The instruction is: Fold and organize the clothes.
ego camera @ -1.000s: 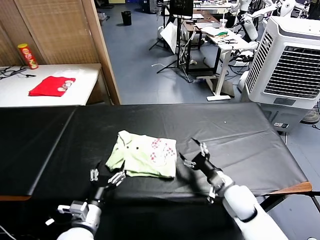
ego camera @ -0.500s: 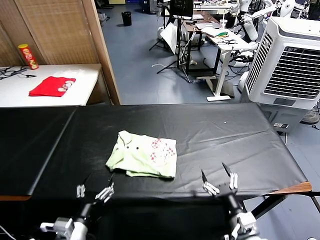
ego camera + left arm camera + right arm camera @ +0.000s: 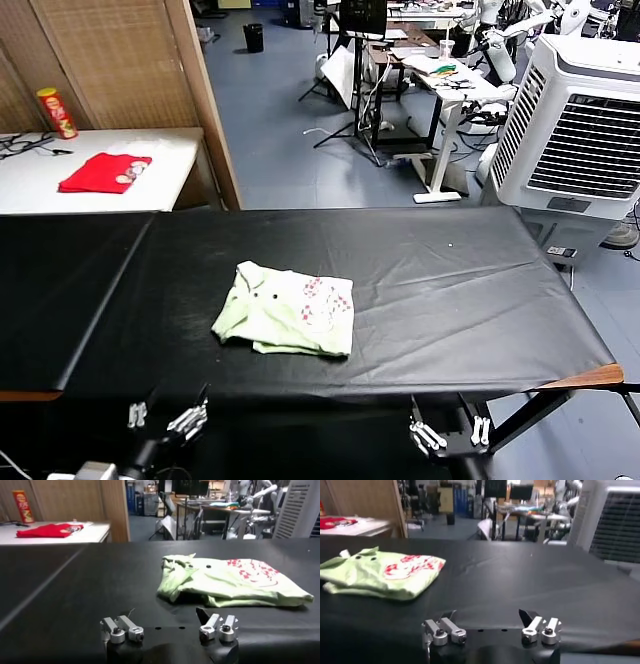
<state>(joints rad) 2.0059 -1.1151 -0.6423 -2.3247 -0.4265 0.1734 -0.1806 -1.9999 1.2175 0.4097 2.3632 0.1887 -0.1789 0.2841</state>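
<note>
Both grippers have drawn back from the T-shirt to the near edge of the bench.

Left gripper (image 3: 163, 415) and right gripper (image 3: 449, 432) sit low at the near edge, fingers (image 3: 122, 630) spread apart and holding nothing. Beyond them the folded pale green T-shirt (image 3: 285, 309) lies flat near the middle of the black bench (image 3: 450, 290), its red dotted print facing up, well apart from both grippers. Farther off, on a white side table (image 3: 60, 185), lie a red garment (image 3: 103, 172) and a tall can (image 3: 56, 112).
</note>
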